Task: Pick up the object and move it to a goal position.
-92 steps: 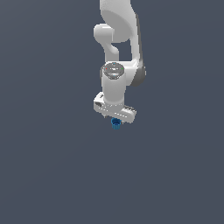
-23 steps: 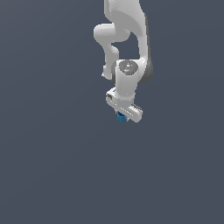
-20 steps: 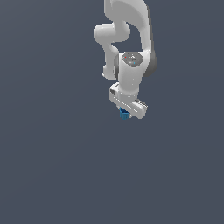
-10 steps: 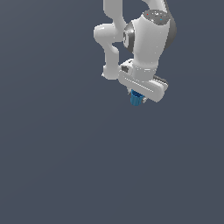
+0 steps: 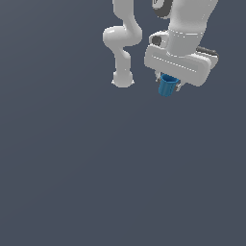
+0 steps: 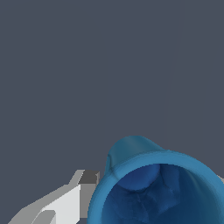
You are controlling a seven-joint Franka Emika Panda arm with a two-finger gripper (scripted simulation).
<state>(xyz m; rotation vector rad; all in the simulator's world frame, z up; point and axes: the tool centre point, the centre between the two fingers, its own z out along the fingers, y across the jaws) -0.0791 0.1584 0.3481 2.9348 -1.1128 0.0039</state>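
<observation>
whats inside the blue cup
Nothing that shows: the wrist view looks into the blue cup and finds only its mottled blue inner wall and floor. The lower part of the opening is cut off by the frame. The gripper holds it.

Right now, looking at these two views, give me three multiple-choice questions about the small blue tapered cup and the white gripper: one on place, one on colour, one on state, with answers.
1. Where is the small blue tapered cup?
A. Lying on the grey surface
B. Under the white gripper, between its fingers
C. Beside the arm's base

2. What colour is the cup's inside?
A. Blue
B. Red
C. White

3. What is the gripper doing?
A. Open, empty
B. Shut on the cup
C. Out of view

Answers: 1 B, the exterior view shows it hanging under the gripper. 2 A, the wrist view looks into the blue interior. 3 B, a white finger presses the cup's side.
</observation>
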